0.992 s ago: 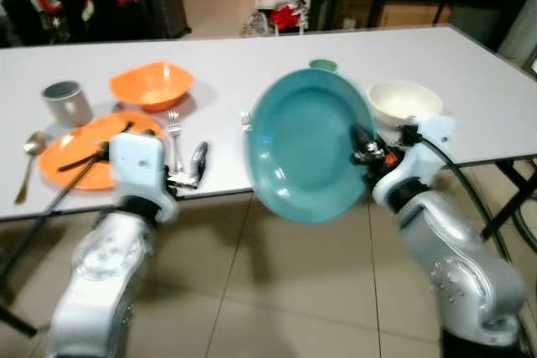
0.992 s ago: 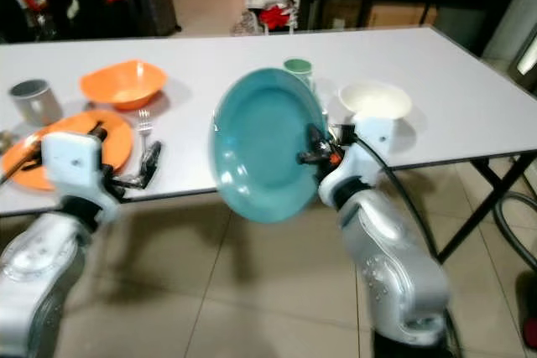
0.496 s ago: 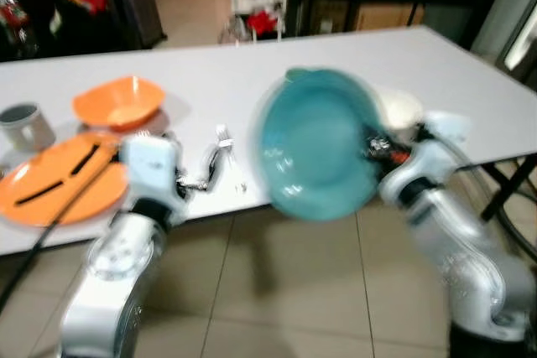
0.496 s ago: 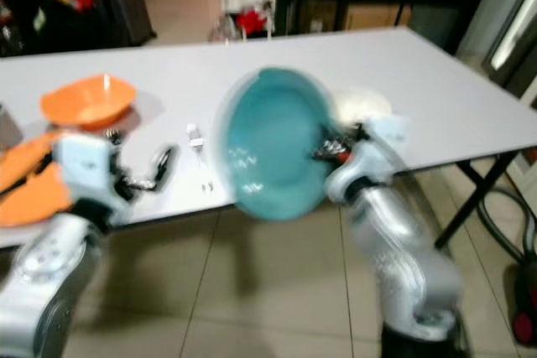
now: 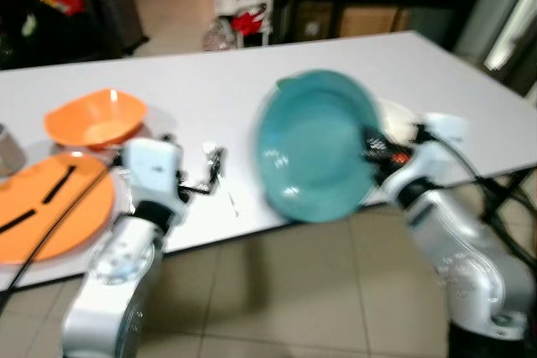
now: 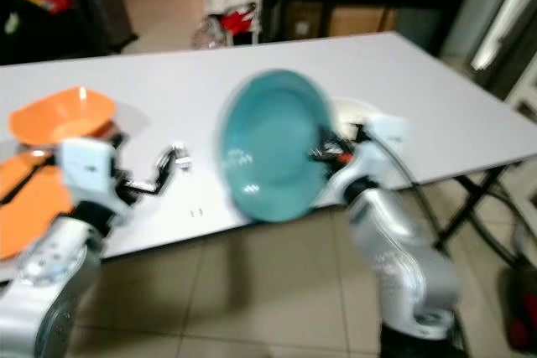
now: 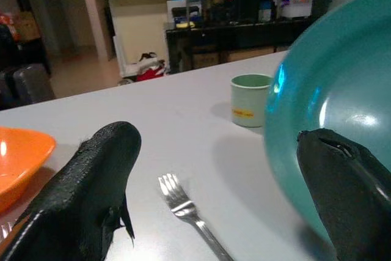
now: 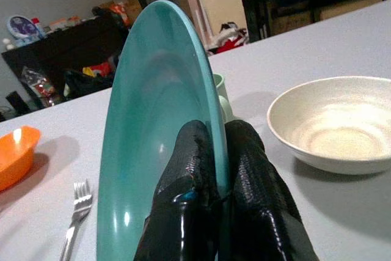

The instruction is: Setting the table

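Teal plate (image 5: pixel 317 147) at centre frame, held nearly on edge above the near edge of the white table (image 5: pixel 252 81), rim pinched between the two fingers of the right gripper (image 8: pixel 215 195). Left gripper (image 5: pixel 210 175) at centre left, low over the table, fingers spread wide with nothing between them, fork (image 7: pixel 189 212) below. White bowl (image 8: pixel 333 123) and green cup (image 7: pixel 249 99) behind the plate. Orange bowl (image 5: pixel 94 117) and orange plate (image 5: pixel 50 217) at far left

Dark suitcase (image 5: pixel 115 14) and red heap (image 5: pixel 245 21) on the floor beyond.
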You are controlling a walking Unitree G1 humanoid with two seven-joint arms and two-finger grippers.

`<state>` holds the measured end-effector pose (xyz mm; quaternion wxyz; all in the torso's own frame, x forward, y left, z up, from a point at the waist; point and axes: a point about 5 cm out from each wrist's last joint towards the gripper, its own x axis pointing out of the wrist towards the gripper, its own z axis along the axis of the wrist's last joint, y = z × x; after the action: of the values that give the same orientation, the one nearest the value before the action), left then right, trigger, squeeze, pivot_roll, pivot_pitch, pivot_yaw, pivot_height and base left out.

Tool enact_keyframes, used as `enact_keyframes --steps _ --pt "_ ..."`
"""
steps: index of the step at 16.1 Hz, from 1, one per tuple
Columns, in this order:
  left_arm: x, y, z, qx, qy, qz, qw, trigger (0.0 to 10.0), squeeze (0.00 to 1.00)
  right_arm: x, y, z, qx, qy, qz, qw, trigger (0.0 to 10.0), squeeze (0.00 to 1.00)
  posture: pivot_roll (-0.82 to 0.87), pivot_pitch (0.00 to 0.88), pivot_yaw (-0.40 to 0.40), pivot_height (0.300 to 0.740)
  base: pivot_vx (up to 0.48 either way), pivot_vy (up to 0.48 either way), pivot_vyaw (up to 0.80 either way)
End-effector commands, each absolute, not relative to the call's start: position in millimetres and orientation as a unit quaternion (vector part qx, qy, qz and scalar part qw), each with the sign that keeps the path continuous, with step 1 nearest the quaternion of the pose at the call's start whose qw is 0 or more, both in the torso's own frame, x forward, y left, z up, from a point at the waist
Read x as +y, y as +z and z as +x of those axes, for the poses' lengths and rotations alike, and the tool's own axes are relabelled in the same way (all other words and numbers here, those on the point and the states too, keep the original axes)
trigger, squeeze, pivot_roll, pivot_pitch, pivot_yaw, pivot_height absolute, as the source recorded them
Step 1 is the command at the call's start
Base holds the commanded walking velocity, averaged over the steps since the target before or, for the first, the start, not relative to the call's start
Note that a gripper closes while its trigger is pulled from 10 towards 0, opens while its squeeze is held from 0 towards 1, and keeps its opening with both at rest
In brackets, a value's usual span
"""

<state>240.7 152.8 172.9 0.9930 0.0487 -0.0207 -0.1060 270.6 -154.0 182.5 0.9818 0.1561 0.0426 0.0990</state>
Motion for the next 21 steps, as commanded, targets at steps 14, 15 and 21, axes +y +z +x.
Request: enact_keyframes --steps 14,15,21 --pt "150 169 228 0.036 -0.293 0.069 0.953 10.0 0.0 -139 172 302 0.123 0.122 0.266 0.948 10.0 0.0 -0.1 0.0 -0.007 0.74 0.159 0.0 0.0" --pt "148 168 227 0.044 -0.32 0.073 0.944 10.0 0.0 -138 171 308 0.128 0.117 0.282 0.944 10.0 0.0 -0.09 0.0 -0.007 0.74 0.0 0.0 0.0" --pt "150 176 240 0.045 -0.38 0.092 0.92 10.0 0.0 -146 142 325 0.233 0.046 0.276 0.931 10.0 0.0 -0.1 0.0 0.0 0.74 0.0 0.0 0.0"
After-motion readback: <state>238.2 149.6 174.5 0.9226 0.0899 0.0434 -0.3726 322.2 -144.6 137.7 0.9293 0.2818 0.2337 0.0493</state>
